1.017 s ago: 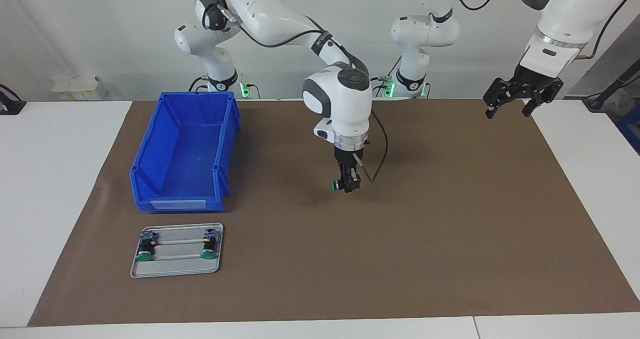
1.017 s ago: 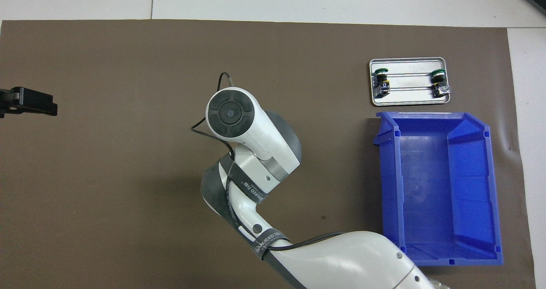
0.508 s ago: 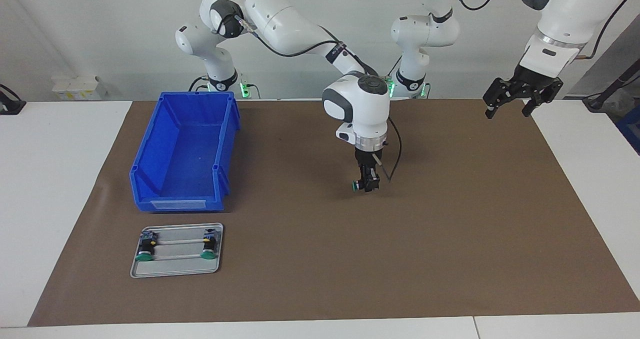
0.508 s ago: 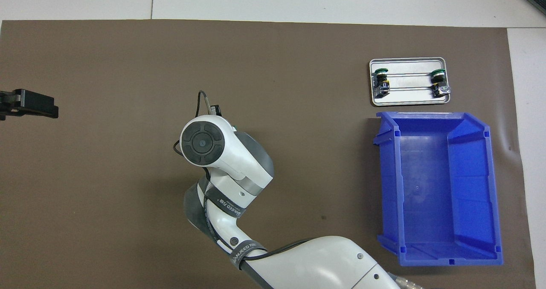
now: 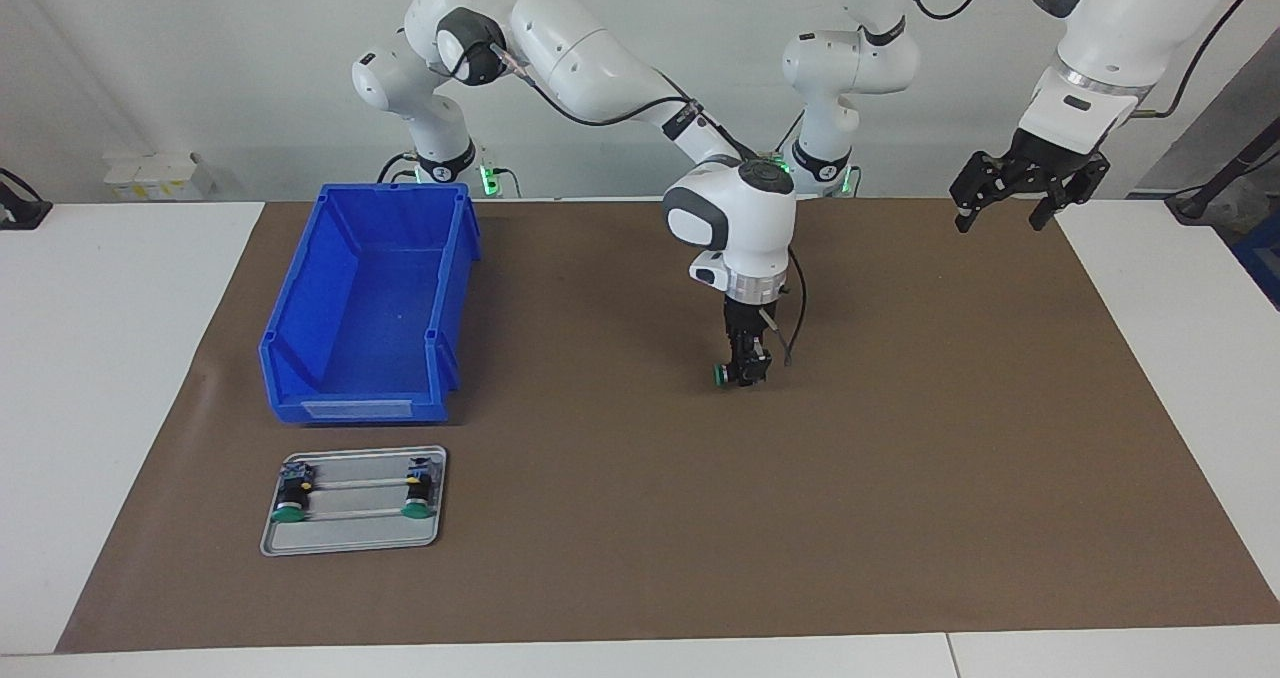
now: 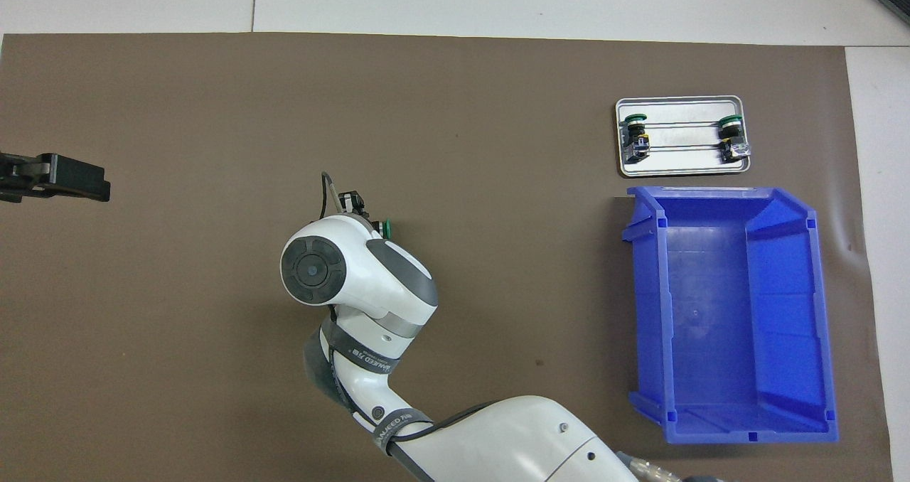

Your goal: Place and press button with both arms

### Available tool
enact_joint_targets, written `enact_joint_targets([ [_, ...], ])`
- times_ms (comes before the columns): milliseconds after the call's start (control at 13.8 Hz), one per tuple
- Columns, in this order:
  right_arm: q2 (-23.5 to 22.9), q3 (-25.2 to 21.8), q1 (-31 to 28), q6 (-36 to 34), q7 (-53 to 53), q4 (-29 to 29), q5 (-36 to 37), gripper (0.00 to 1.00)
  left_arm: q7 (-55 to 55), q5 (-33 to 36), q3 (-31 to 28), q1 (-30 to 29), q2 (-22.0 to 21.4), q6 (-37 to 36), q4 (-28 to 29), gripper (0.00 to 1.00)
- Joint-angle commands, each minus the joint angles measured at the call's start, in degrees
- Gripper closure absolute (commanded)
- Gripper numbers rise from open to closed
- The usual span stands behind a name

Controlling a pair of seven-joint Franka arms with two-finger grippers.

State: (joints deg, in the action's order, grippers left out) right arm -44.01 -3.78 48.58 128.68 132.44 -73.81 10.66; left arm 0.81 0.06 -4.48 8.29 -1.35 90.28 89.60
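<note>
Mid-mat, low over the brown mat (image 5: 900, 478): the button (image 5: 719, 375), gripped on its black body, green cap turned sideways toward the right arm's end of the table; touching the mat or just clear of it, cannot tell
Right gripper (image 5: 746, 370): pointing down at a slight tilt, fingers closed on the button; in the overhead view mostly covered by the arm's own wrist housing, only a black tip (image 6: 350, 201) and the green cap (image 6: 387, 227) peeking out
Right arm (image 5: 590, 58): reaching from its base out over the middle of the mat; cut off at the bottom edge of the overhead view
Left gripper (image 5: 1020, 180): raised over the mat's edge at the left arm's end, fingers spread apart, holding nothing; in the overhead view only its black tip (image 6: 64, 180) showing, the rest cut off at the frame edge
Left arm (image 5: 1100, 48): waiting, upper part cut off at the top of the facing view
Blue bin (image 5: 300, 358): on the mat toward the right arm's end; nothing inside
Metal tray (image 5: 350, 543): farther from the robots than the bin, just beside it; two buttons (image 5: 291, 503) (image 5: 418, 496) lying in it, one at each end, green caps pointing away from the robots; fine detail of their terminal ends hard to make out
</note>
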Motion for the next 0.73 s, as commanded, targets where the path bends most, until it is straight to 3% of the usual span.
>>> enact_joint_targets([
  [0,0.6,-0.2,0.5,2.7,1.5,-2.1,2.3,0.02,-1.6,-0.6,-0.2,0.5,-2.0,-1.8,1.9,0.00],
  [290,4.3,-0.1,0.9,-0.9,0.0,-2.1,6.6,0.00,-4.4,-0.7,-0.2,3.7,-2.4,-2.3,2.5,0.01],
  [508,11.9,0.0,-4.4,-1.8,-12.9,-5.6,5.5,0.00,-13.2,-0.8,-0.1,4.3,-4.1,-0.9,6.3,0.03],
  [654,17.9,0.1,-9.5,-1.9,-25.1,-9.5,2.7,0.00,-22.1,-0.9,0.1,5.7,-4.9,4.7,9.0,0.03],
])
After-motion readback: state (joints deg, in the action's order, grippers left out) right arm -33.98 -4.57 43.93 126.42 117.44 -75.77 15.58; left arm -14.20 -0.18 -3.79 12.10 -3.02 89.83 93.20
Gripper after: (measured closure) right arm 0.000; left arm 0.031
